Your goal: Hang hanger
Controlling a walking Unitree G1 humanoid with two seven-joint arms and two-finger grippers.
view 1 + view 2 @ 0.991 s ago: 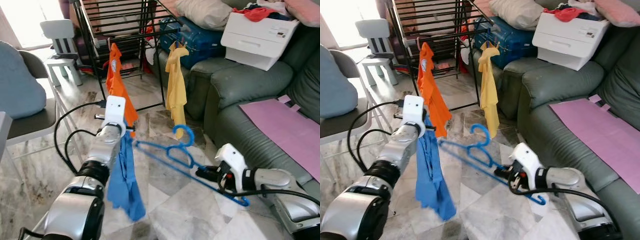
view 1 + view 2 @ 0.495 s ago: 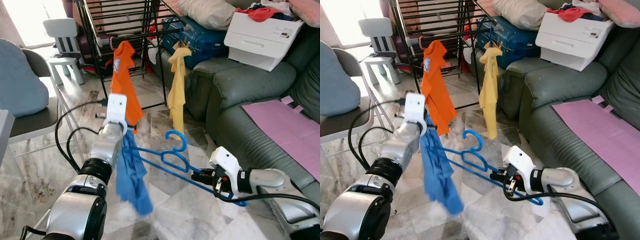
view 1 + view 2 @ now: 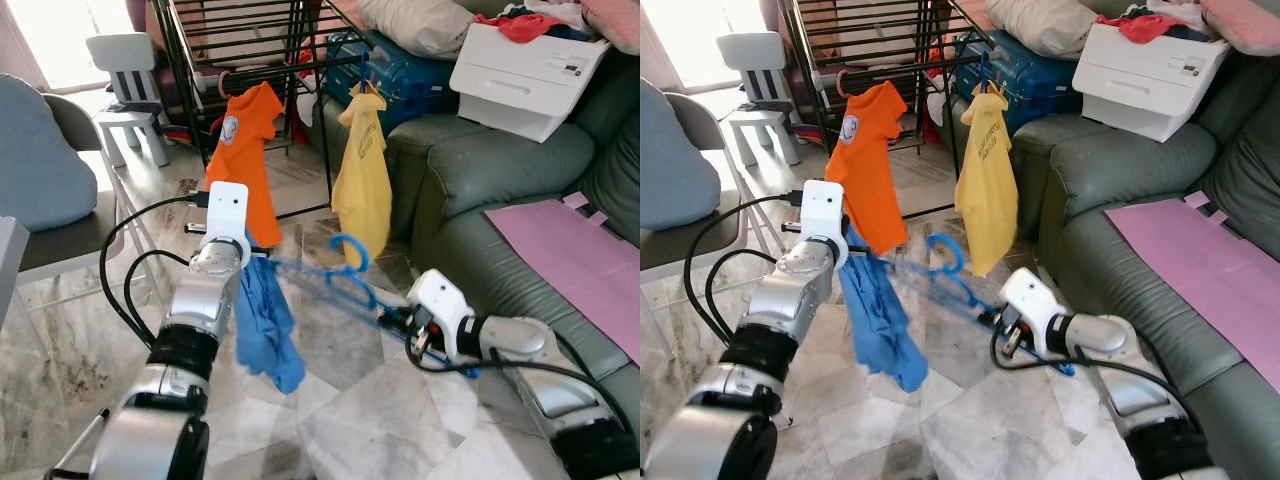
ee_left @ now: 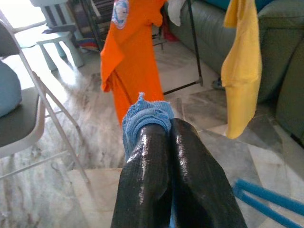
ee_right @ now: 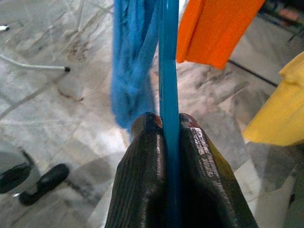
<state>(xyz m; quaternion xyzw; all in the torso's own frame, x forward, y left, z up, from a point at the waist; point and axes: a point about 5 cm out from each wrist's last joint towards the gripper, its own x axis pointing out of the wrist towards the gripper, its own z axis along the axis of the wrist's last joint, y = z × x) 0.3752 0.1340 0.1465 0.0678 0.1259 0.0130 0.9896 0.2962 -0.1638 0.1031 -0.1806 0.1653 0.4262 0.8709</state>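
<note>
In the left eye view the robot is mid-carry: the blue hanger [image 3: 345, 275] spans the gap between the two arms, its hook just ahead of and above the right gripper [image 3: 392, 322], which clamps the hanger's lower bar, while the left gripper [image 3: 248, 262] pinches the blue garment [image 3: 262, 320] at the hanger's far end, the cloth drooping below it. Ahead of both stands the black drying rack [image 3: 235, 40], with an orange shirt [image 3: 245, 150] just beyond the left gripper and a yellow shirt [image 3: 362, 170] beyond the hook. The right eye view gives the same layout; well off to the right gripper's side a white box [image 3: 1145, 65] sits on the green sofa [image 3: 1110, 160] holding red clothing — the one container in sight — next to a blue suitcase [image 3: 1025, 70]. The left wrist view shows the fingers [image 4: 156, 175] pressed together on a tuft of blue cloth, orange shirt dead ahead. The right wrist view shows the fingers [image 5: 142, 180] closed hard on the blue bar, which runs forward past the blue garment. Judged from this, the hanging step is under way but unfinished — the next move calls for getting the hanger's end into the blue garment, which is not on the hanger yet.
</note>
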